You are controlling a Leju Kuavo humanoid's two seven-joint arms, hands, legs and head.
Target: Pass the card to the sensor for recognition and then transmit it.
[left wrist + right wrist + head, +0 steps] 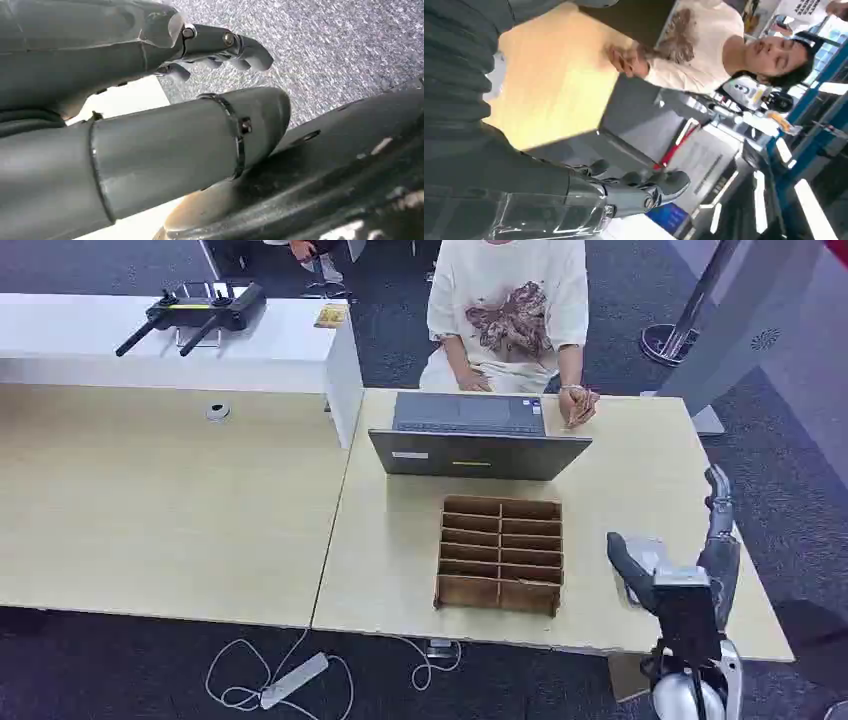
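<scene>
- I am holding my right hand (690,575) raised over the right end of the table (640,480), fingers apart and nothing in it; my right wrist view is showing the fingers (659,182) only loosely curled, with open air past them.
- My left hand (220,47) is hanging over grey carpet, fingers bent in loosely around nothing.
- I am not seeing the card or a sensor I can name; the person (515,300) seated behind the laptop (478,435) is keeping a hand (578,405) on the table edge, and I cannot tell whether it holds anything.
- I judge the step is taking the card, so I am keeping my right hand's fingers apart and level, ready to close only once its edge sits between thumb and fingers.
- The wooden divided rack (500,553) is standing in front of the laptop, and its slots are looking empty from here.
</scene>
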